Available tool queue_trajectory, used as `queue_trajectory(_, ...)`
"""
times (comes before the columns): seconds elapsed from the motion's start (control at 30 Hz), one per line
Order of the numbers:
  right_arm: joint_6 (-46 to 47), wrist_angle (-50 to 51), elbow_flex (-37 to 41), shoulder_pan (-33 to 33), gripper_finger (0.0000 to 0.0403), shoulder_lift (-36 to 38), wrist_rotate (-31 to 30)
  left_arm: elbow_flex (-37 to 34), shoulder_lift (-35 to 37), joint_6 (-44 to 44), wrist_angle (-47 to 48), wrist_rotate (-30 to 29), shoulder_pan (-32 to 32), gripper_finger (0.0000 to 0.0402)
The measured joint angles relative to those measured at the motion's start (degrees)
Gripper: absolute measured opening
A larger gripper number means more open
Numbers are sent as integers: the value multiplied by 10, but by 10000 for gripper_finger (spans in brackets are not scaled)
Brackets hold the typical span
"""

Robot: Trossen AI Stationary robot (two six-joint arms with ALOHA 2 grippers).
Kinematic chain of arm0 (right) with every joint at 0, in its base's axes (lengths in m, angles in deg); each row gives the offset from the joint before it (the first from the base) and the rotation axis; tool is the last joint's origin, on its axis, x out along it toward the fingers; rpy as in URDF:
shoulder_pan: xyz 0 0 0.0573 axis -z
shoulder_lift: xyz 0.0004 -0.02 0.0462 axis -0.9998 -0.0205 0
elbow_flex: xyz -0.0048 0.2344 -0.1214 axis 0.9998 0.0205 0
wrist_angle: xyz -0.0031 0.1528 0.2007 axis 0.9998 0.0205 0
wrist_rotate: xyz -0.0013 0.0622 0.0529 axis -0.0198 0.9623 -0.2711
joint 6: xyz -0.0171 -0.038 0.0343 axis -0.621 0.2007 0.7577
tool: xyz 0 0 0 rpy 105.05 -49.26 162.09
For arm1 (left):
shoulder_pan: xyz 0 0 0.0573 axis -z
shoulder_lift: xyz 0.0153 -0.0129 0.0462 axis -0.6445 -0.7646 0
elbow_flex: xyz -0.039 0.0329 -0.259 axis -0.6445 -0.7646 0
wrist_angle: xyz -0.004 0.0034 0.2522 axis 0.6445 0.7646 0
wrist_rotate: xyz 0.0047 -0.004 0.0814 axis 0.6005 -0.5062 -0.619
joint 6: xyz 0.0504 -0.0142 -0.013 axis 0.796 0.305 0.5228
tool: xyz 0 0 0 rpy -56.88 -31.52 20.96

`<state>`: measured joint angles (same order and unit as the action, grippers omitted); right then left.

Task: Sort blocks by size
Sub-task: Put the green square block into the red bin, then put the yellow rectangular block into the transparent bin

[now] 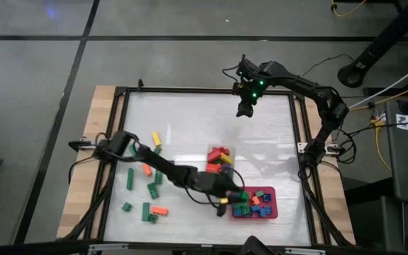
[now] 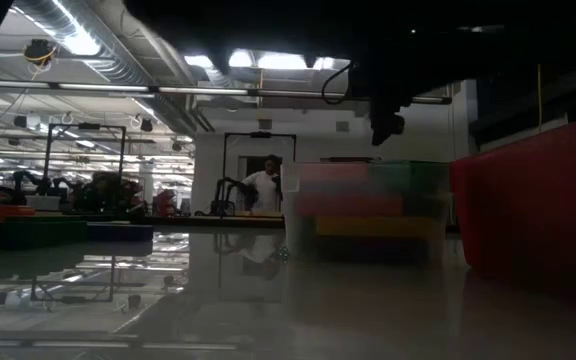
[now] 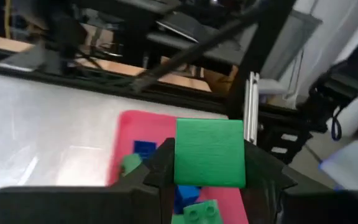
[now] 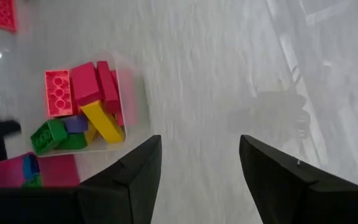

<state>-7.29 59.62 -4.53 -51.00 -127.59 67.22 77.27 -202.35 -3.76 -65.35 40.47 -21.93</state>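
High view: we see the left gripper [image 1: 225, 200] at the red tray's [image 1: 270, 213] near-left corner, loose blocks [image 1: 147, 191] scattered left, clear tub [image 1: 219, 159] center. Left wrist: left gripper clamps 1 green block [image 3: 209, 152] above the tray. Right wrist: right gripper [image 4: 201, 163] hovers wide, nothing held.

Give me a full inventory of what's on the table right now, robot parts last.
Red tray: one, near the table's front right; holds small blue, green and red blocks.
Clear tub: one, mid-table just behind the tray; holds longer red, yellow and green blocks.
Loose blocks: around ten, mostly green, some orange and yellow, scattered front left.
Green block: one, gripped in the left claw.
Left claw: shut on the green block, at the tray's left edge.
Right claw: open, empty, hovering at the table's back.
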Motion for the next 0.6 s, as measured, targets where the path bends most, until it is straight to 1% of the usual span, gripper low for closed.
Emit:
queue_trajectory(0.1, 8, 1, 0, 0, 214, 0, 0, 51, -29, 42, 51, 1, 11, 119)
queue_trajectory(0.13, 8, 1, 0, 0, 214, 0, -1, 66, -35, 57, 68, 1, 14, 127)
queue_trajectory(0.3, 8, 0, 0, 0, 214, 1, -1, 94, -60, 97, 85, -20, 21, 199)
queue_trajectory(0.4, 3, -1, 0, 0, 214, 1, -1, 94, -61, 102, 104, -29, 14, 222)
queue_trajectory(0.5, 0, -9, 0, 0, 214, 1, -1, 93, -47, 98, 137, -29, 6, 223)
queue_trajectory(0.6, -1, -31, 0, 0, 214, 1, 0, 93, 0, 77, 222, -29, -3, 209)
